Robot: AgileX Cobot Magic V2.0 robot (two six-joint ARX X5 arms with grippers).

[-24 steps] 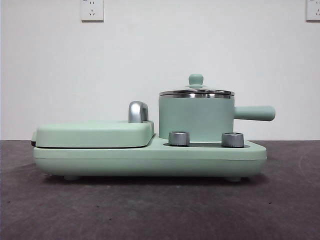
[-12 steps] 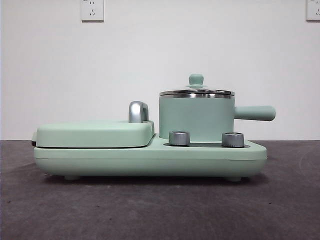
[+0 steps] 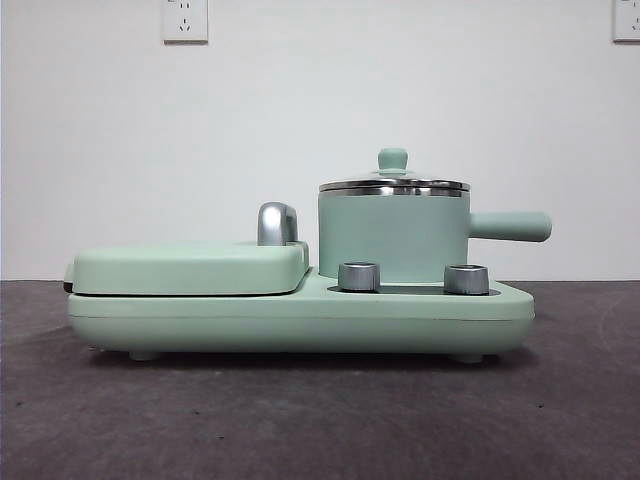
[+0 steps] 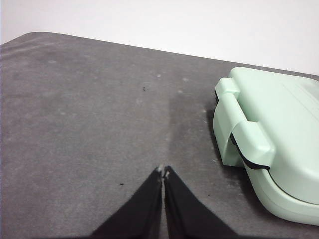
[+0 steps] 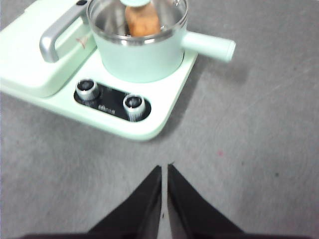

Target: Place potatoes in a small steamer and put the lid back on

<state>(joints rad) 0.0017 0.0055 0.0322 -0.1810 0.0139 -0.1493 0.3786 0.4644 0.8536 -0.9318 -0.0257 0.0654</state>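
Note:
The small steamer [image 3: 392,240] stands on the right side of the mint-green cooker base [image 3: 300,320], its stubby handle pointing right. It also shows in the right wrist view [image 5: 139,55]. The glass lid [image 3: 393,184] sits on its rim, knob up. Through the lid [image 5: 169,15] I see the orange-brown potato [image 5: 142,22] inside the pot. My right gripper [image 5: 164,169] is shut and empty, over the grey table a little way from the cooker's knob side. My left gripper [image 4: 163,172] is shut and empty, over the table beside the griddle end.
The flat griddle with its closed cover [image 3: 190,268] and chrome handle [image 3: 276,224] fills the left of the base; its latch end shows in the left wrist view [image 4: 249,139]. Two metal knobs [image 3: 358,277] [image 3: 466,279] sit in front of the pot. Grey table [image 3: 320,420] surrounds the cooker.

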